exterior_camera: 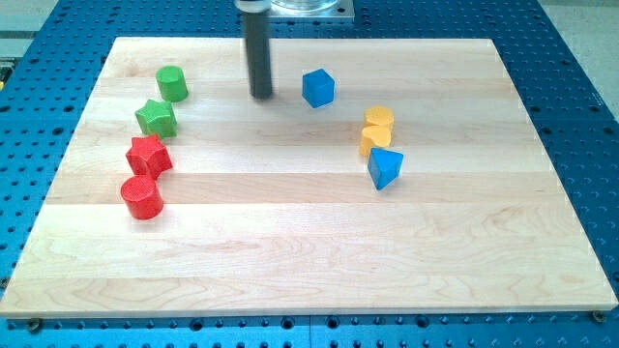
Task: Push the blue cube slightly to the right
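Note:
The blue cube (317, 87) sits on the wooden board (309, 242) near the view's top, a little right of centre. My tip (262, 96) rests on the board to the cube's left, with a gap of about one cube width between them. The rod rises straight up out of the view's top edge.
A blue wedge-like block (385, 168) lies below right of the cube, with two yellow blocks (378, 118) (375, 138) just above it. At the view's left are a green cylinder (172, 83), a green star (156, 118), a red star (148, 155) and a red cylinder (141, 196).

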